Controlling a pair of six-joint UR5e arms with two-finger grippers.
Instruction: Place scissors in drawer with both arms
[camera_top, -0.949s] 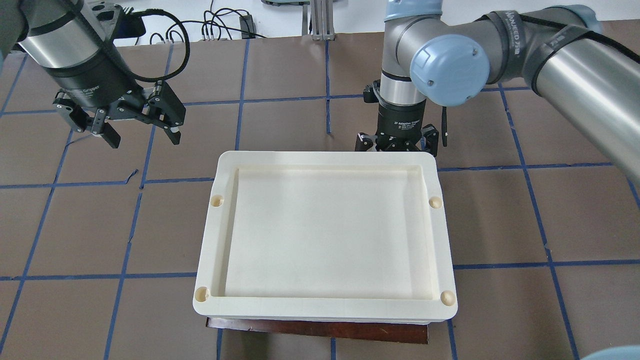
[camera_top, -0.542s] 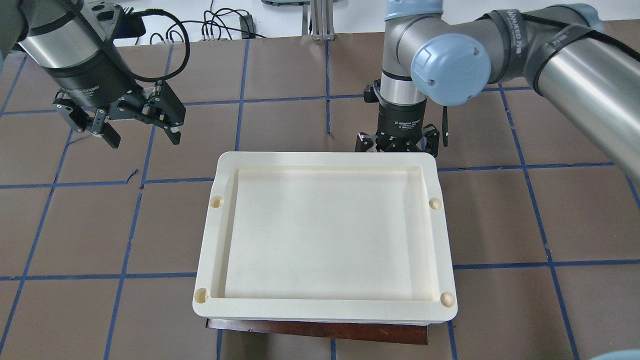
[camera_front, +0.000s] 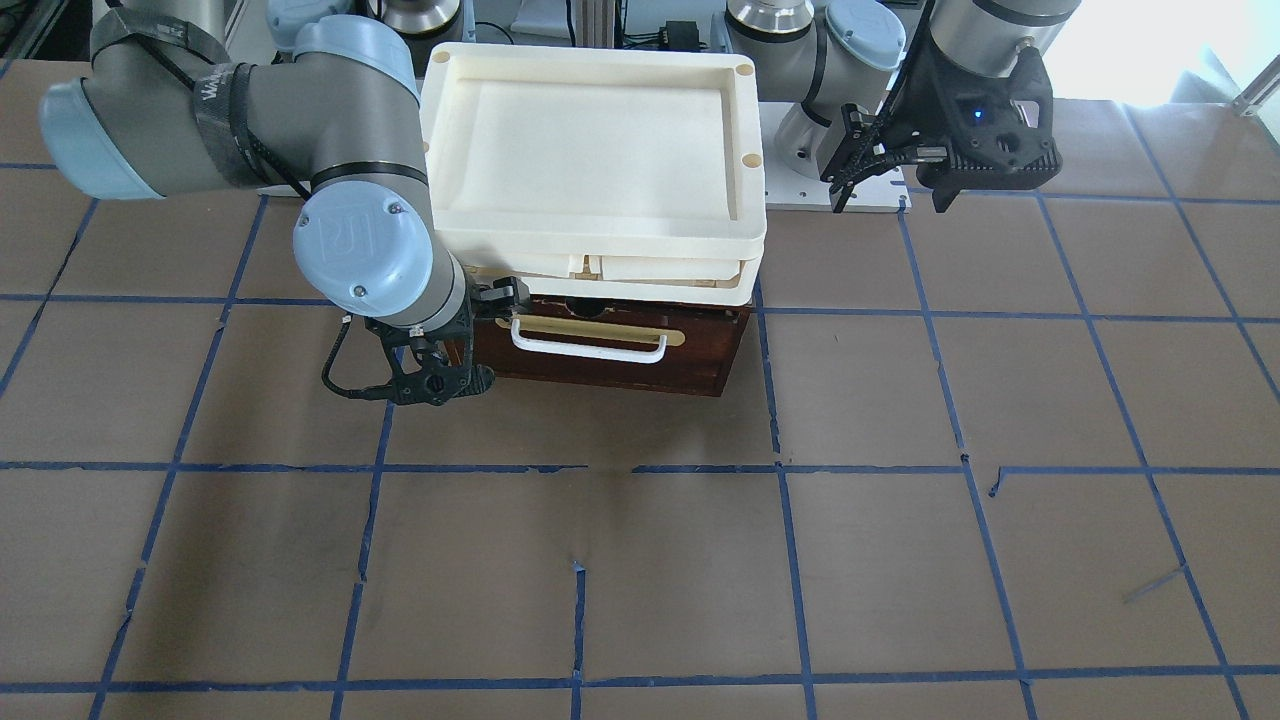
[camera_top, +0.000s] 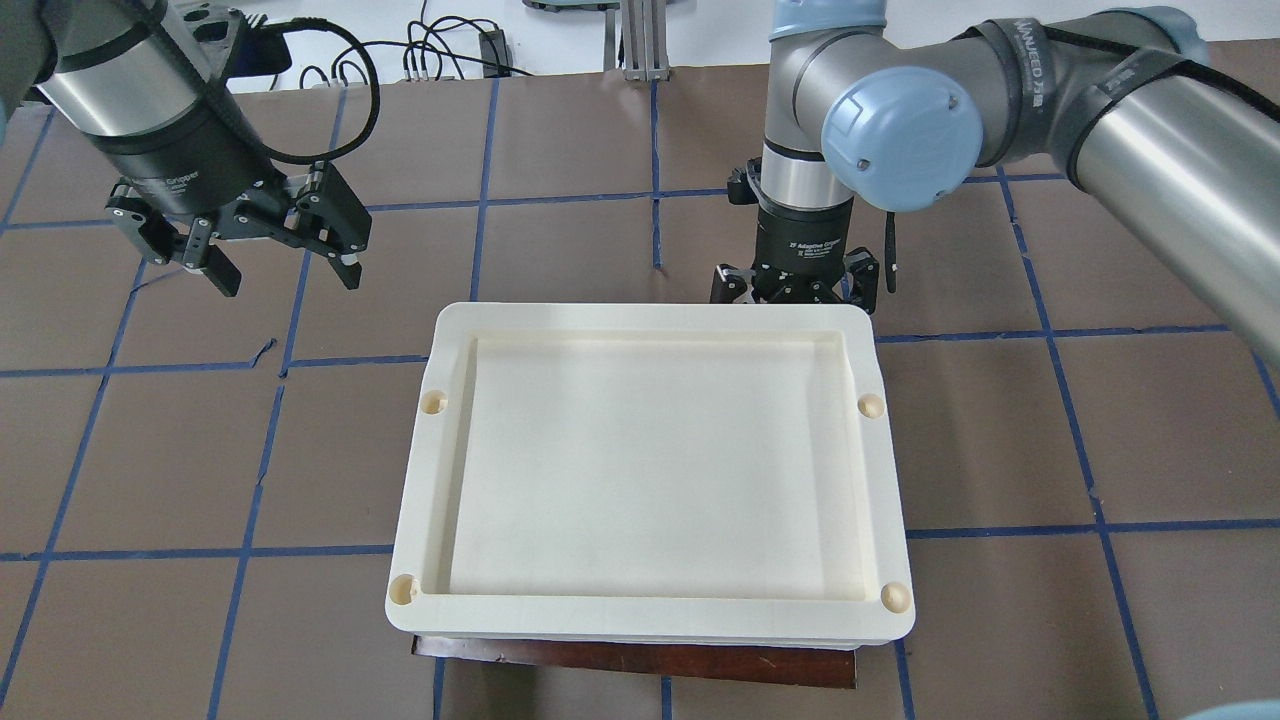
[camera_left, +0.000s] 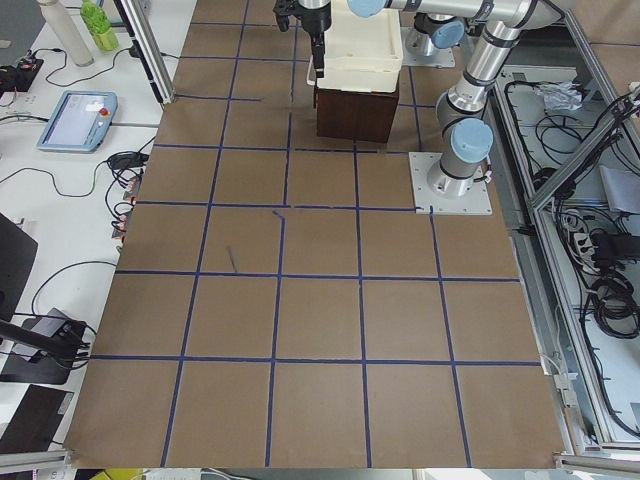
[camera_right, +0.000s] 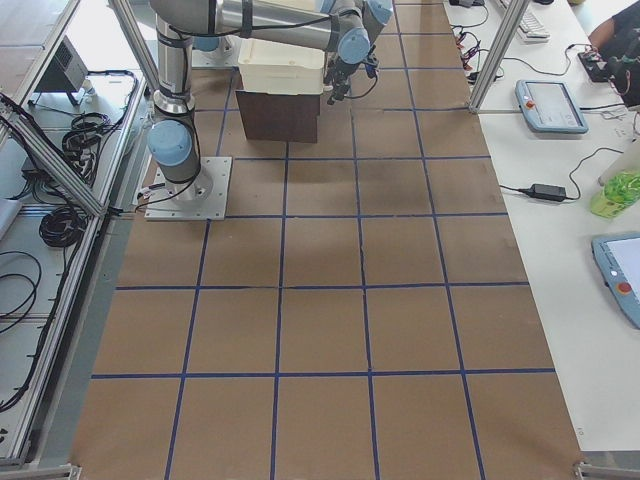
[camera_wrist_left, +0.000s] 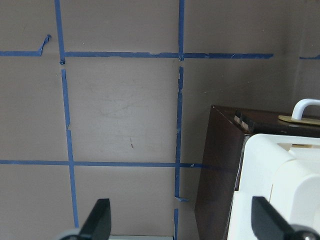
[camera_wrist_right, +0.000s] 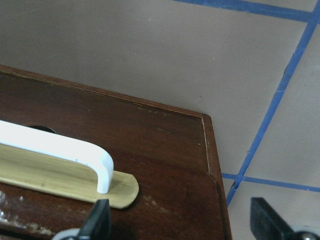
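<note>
The scissors are out of view. The drawer (camera_front: 610, 345) is a dark reddish-brown box with a white bar handle (camera_front: 588, 346) on a brass plate, and its front looks pushed in. Cream trays hide most of it from overhead, leaving a dark strip (camera_top: 640, 660). My right gripper (camera_front: 490, 335) hangs open at the handle's end of the drawer front (camera_wrist_right: 165, 145), holding nothing. Off to the drawer's side, my left gripper (camera_top: 288, 278) hovers open and empty above the table; the drawer's dark side wall (camera_wrist_left: 215, 165) shows in its wrist view.
Stacked cream trays (camera_top: 650, 318) sit on top of the drawer box and overhang it. Brown table with blue tape grid stretches wide in front of the drawer. Cables lie along the far edge (camera_top: 450, 45). A tablet (camera_left: 75, 118) rests on the side bench.
The right arm's elbow has shifted a touch to the right. Both grippers stay where they were, still open.
</note>
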